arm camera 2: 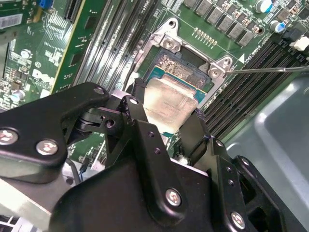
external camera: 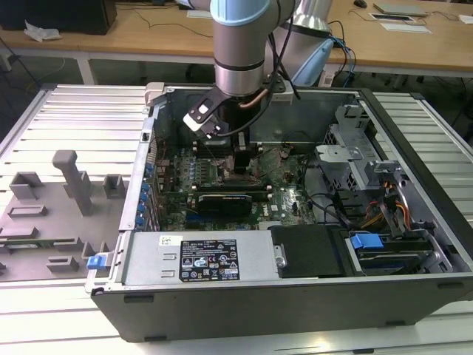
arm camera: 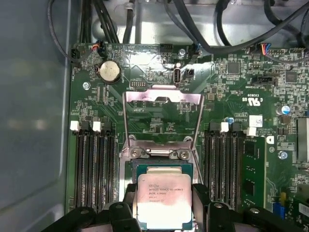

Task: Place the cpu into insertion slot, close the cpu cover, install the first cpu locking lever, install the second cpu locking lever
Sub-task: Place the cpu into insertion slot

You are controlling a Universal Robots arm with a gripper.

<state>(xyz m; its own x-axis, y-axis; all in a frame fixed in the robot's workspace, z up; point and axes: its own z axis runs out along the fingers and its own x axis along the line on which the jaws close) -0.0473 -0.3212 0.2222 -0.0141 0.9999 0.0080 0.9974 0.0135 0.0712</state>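
The cpu [arm camera: 163, 199], a flat square chip with a dull silver top, sits between the two black fingers [arm camera: 129, 194] of my gripper [arm camera: 164, 193], which is shut on its opposite edges. It hangs just over the insertion slot [arm camera: 164, 169], whose far edge and green rim show beyond the chip. The cpu cover [arm camera: 145, 94] stands swung open behind the slot. In the second wrist view the gripper [arm camera 2: 166, 113] holds the cpu [arm camera 2: 171, 101] above the slot [arm camera 2: 181, 65], and a thin metal lever rod [arm camera 2: 270, 69] sticks out to one side. The exterior view shows the gripper [external camera: 242, 159] low inside the computer case.
Long black memory slots [arm camera: 94, 164] [arm camera: 224, 159] flank the socket. A coin battery [arm camera: 109, 71] and black cables [arm camera: 193, 19] lie beyond the cover. The grey case wall [arm camera: 29, 121] is close. A black expansion card [external camera: 225, 201] and the power supply [external camera: 199, 259] sit nearer the exterior camera.
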